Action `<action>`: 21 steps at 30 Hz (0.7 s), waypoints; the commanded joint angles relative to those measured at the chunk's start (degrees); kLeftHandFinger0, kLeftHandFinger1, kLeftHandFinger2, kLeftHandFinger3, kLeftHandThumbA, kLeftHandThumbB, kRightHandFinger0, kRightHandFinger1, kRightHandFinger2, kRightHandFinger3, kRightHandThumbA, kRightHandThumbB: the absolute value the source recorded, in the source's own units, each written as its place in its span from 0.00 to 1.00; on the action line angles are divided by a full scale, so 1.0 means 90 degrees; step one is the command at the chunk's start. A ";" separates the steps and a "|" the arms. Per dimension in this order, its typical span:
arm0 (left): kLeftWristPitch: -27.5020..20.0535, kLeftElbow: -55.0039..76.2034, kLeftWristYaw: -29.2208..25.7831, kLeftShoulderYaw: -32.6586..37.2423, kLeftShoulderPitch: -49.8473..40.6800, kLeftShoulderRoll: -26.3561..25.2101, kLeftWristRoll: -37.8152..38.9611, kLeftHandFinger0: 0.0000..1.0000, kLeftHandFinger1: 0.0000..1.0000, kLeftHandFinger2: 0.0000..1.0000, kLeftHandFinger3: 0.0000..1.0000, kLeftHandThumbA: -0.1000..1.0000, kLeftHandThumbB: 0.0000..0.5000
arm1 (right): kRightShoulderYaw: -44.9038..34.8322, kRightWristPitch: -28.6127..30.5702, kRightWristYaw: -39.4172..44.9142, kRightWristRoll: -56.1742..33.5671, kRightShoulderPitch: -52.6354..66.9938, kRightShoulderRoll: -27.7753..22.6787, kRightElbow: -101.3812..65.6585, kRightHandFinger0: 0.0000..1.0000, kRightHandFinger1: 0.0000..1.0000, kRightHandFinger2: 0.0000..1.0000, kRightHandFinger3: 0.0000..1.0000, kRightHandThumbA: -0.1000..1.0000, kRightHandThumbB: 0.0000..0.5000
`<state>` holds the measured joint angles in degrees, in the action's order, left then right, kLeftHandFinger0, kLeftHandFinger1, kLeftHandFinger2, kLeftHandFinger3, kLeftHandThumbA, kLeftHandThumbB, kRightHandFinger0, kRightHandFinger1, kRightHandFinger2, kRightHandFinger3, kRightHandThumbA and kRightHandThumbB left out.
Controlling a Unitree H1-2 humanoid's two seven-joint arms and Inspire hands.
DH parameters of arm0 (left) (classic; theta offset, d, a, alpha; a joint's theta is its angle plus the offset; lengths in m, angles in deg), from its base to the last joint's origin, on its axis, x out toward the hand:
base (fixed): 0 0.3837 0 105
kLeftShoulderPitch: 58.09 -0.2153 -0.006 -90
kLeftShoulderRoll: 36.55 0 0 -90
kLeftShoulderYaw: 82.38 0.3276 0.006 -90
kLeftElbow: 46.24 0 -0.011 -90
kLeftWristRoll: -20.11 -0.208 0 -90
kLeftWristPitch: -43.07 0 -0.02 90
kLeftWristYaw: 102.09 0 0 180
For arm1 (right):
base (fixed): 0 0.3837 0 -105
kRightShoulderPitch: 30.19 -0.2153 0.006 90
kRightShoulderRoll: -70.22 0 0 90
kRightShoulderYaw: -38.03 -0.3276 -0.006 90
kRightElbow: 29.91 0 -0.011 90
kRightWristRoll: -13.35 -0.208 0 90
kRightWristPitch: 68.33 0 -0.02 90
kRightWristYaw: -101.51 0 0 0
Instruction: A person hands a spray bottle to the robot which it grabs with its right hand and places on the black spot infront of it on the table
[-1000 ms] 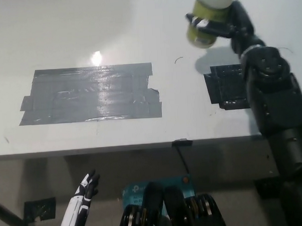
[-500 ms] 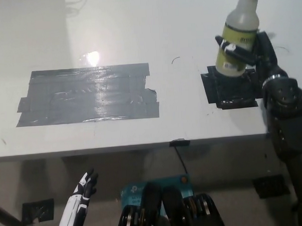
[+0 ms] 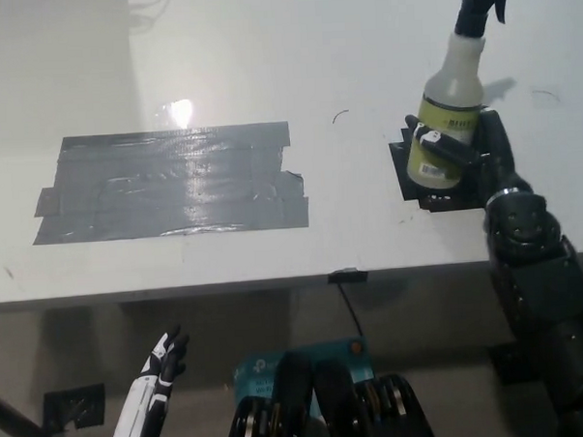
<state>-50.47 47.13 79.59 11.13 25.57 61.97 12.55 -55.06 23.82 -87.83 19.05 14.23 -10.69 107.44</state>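
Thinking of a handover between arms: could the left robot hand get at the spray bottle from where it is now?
Probably not. The left robot hand hangs below the table edge, while the spray bottle stands far across, held by the right robot hand.

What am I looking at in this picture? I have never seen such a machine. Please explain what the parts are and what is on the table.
The picture comes from a camera on a humanoid robot's head, looking steeply down at a white table. The robot has two arms, each ending in a hand. Its black right hand reaches in from the lower right and is closed around a spray bottle, which has a yellow-green label and a dark trigger top. The bottle stands upright over a small black spot of tape near the table's front edge; whether it touches the table yet cannot be told. The white left hand rests low, below the table edge, fingers apart and holding nothing. The big grey patch on the table is tape.
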 commanded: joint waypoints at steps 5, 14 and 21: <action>-0.0155 0.0049 0.0009 -0.0021 0.0046 -0.0011 0.0024 1.00 1.00 1.00 1.00 1.00 0.01 | 0.0106 0.1887 -0.1438 0.0565 -0.0416 0.0167 0.0191 0.04 0.19 0.35 0.09 0.69 0.72; -0.0126 0.0052 0.0000 -0.0028 0.0053 -0.0012 0.0005 1.00 1.00 1.00 1.00 1.00 0.00 | 0.0218 0.2737 -0.2414 0.0928 -0.0261 0.0355 0.0578 0.03 0.20 0.39 0.16 0.78 0.70; -0.0082 0.0103 -0.0010 -0.0043 0.0067 -0.0012 -0.0007 1.00 1.00 1.00 1.00 1.00 0.01 | 0.0560 0.2754 -0.2866 0.1195 -0.0128 0.0316 0.0437 0.07 0.23 0.42 0.31 0.80 0.68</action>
<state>-50.45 47.00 79.58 11.07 25.61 62.06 12.56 -53.07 36.97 -102.20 24.33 15.25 -7.97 113.64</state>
